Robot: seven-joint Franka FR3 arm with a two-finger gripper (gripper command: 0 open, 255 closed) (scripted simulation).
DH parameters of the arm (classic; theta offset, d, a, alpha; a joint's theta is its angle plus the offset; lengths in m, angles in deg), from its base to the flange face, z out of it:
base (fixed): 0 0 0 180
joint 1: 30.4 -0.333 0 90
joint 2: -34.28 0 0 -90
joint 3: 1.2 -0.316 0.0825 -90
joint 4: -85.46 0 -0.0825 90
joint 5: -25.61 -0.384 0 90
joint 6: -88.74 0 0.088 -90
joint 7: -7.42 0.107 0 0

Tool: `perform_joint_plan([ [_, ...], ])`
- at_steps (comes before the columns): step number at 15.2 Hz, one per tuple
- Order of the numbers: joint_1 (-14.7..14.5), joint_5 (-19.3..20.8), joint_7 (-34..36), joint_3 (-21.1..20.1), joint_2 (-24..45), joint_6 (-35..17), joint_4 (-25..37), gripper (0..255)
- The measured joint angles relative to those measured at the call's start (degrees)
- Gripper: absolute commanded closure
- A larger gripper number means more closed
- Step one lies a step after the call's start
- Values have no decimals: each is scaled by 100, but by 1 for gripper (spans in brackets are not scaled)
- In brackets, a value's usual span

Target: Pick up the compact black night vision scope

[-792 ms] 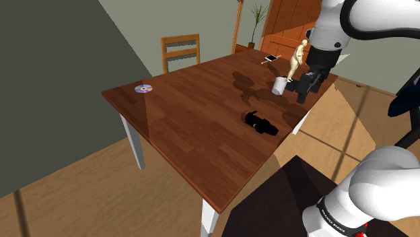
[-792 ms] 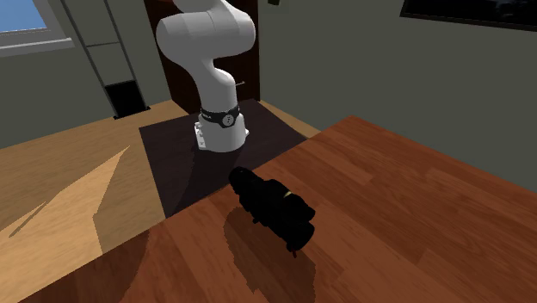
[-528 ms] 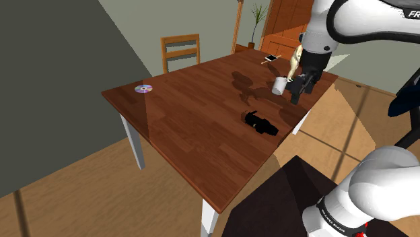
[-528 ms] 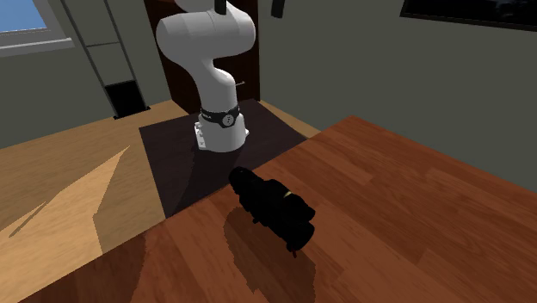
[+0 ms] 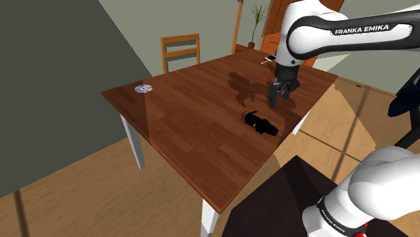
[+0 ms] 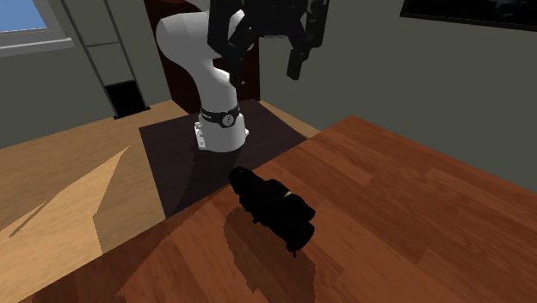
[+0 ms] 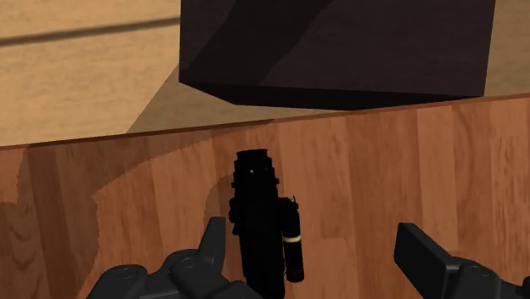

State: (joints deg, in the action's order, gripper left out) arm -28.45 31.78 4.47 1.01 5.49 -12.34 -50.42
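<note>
Scope lies flat near the edge of the table, still untouched, and the end effector, fingers spread wide, has just swung in from the table's corner to hover over it, so a drop-and-grab looks next.

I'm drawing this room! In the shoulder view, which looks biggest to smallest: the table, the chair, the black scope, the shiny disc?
1. table
2. chair, though partly hidden behind the table
3. black scope
4. disc, which looks a little smaller, but it lies farther from the camera, so that's unsure
</note>
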Motion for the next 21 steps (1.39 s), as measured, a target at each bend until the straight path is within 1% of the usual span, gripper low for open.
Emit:
perform_joint_plan([
  [4, 33, -52, -74, 133, 867, -577, 199, 0],
  [8, 60, -160, -186, 245, 1863, -965, 721, 0],
  [10, 91, -216, -266, 305, 2272, -1191, 855, 0],
  [12, 89, -247, -264, 309, 2495, -1368, 877, 0],
  [18, 90, -262, -256, 313, 2727, -1787, 686, 0],
  [19, 92, -263, -258, 315, 2750, -1825, 672, 255],
  [21, 92, -265, -259, 316, 2772, -1855, 669, 255],
])
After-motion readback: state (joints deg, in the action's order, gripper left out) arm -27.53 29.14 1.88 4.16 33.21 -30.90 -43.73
